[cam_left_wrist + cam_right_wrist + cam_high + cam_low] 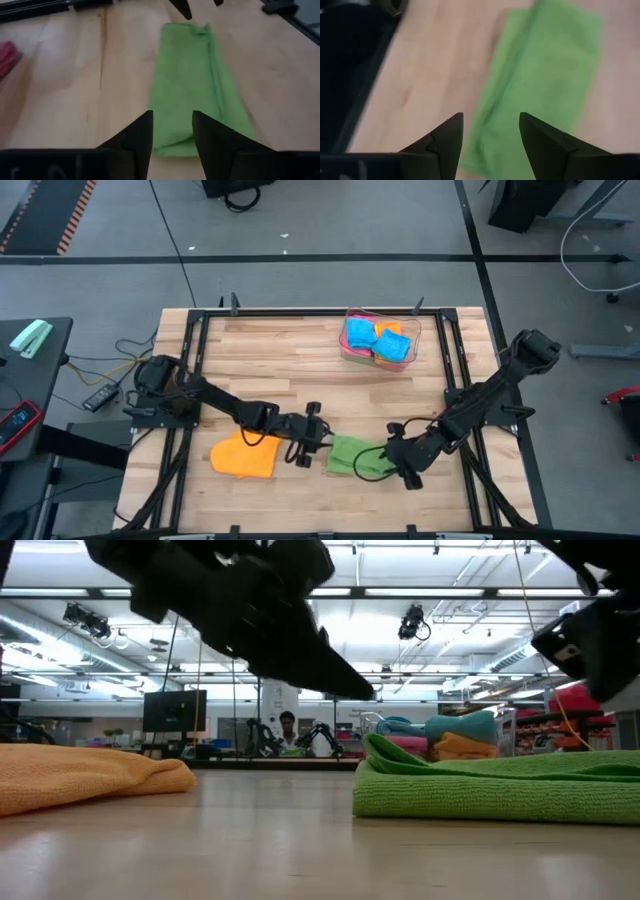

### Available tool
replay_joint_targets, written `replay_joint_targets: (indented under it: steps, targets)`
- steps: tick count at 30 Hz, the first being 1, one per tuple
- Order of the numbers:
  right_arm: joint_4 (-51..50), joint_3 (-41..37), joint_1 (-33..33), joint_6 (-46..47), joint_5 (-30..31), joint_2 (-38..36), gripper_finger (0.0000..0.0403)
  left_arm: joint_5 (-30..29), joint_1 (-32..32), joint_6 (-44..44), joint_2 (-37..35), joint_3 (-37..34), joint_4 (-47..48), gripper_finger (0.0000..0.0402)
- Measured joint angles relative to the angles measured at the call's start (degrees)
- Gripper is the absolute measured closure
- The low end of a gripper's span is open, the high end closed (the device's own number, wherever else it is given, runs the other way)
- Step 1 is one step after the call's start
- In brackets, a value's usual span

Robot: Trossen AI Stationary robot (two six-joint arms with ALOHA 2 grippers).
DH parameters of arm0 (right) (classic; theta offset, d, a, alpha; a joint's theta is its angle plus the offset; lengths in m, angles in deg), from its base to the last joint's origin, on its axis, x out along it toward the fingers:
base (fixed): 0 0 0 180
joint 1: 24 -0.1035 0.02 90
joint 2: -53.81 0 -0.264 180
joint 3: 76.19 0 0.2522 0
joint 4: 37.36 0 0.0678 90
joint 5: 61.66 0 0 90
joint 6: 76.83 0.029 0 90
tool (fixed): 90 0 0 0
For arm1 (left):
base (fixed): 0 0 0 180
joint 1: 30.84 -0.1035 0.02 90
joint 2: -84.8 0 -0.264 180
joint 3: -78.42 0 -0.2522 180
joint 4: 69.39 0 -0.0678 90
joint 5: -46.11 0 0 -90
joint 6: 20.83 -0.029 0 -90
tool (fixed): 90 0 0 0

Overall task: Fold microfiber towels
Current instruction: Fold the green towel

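A green microfiber towel [350,456] lies folded into a long strip on the wooden table near its front edge; it also shows in the low view [500,790]. An orange towel [245,458] lies folded to its left. My left gripper [312,444] hovers open just left of the green towel, and one short end of the strip [175,145] shows between its fingers. My right gripper [393,461] hovers open over the towel's right end [540,75]. In the low view both grippers are raised clear of the table.
A clear tray [416,340] holding blue, orange and pink towels stands at the back of the table, just right of centre. Bare wood lies between the tray and the two towels. The dark frame rails run along the table's edges.
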Motion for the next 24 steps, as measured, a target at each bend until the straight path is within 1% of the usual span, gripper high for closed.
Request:
replay_joint_targets:
  steps: [5,7,11,16,21,24]
  targets:
    - [0.09,-0.12,0.04,1.3,12.4,2.52,0.0201,0.07,-0.6,0.5,3.53,0.09,-1.98,0.0268]
    - [0.13,-0.15,0.23,1.7,14.56,3.89,0.0201,0.1,-0.53,0.51,4.86,0.11,-3.41,0.0273]
    - [0.07,-0.2,0.39,2.12,15.28,5.68,0.0201,1.73,0.69,-0.24,6.5,1.12,-3.57,0.0278]
    - [0.0,-0.22,0.39,2.45,15.29,5.8,0.0201,2.78,2.73,-2.25,6.58,1.46,-3.08,0.0276]
    - [1.43,-0.22,0.42,3.1,15.34,5.72,0.0202,2.71,3.72,-1.22,7.77,1.48,-2.67,0.0279]
    - [3.84,-0.22,0.39,3.76,16.48,5.72,0.0202,2.71,3.73,-0.23,9.46,1.44,-3.17,0.0284]
